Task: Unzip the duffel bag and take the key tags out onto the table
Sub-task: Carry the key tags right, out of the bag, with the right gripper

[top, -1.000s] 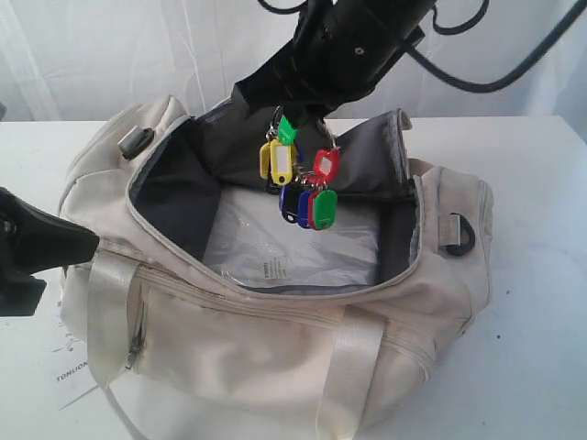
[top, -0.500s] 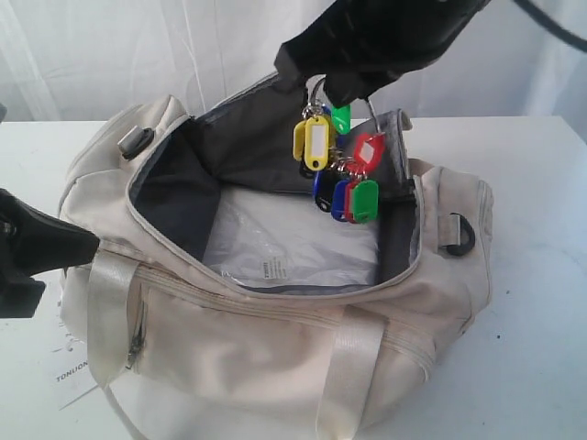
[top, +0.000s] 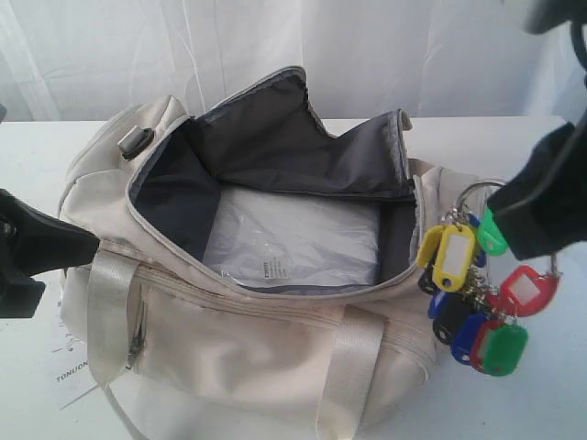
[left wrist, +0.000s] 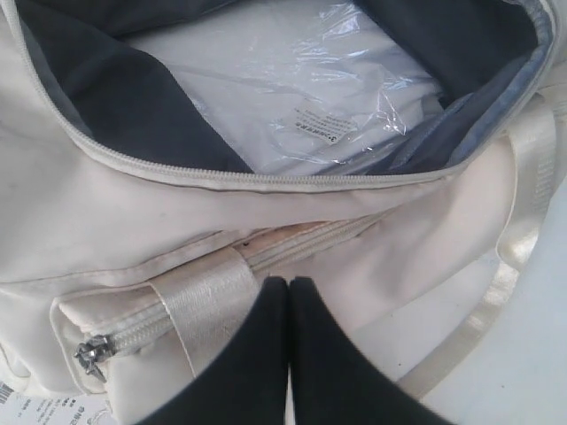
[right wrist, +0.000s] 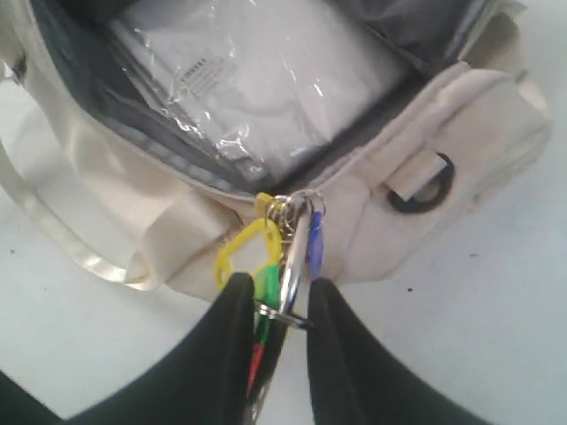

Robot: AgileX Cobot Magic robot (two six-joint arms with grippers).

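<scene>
The cream duffel bag lies unzipped on the white table, its dark grey lining showing. The bunch of key tags in yellow, blue, red and green hangs in the air off the bag's right end, above the table. My right gripper is shut on the key tags' metal rings. My left gripper is shut with nothing in it, against the bag's left front by a webbing handle; its fingertips touch each other.
A clear plastic packet with a white sheet lies in the bag's bottom. A white paper label with black print rests on the table at the bag's front left. A black strap ring sits on the bag's end.
My right gripper has carried the key tags from above the bag's opening out to the right and toward the front, past the bag's right end. The left gripper has not moved.
</scene>
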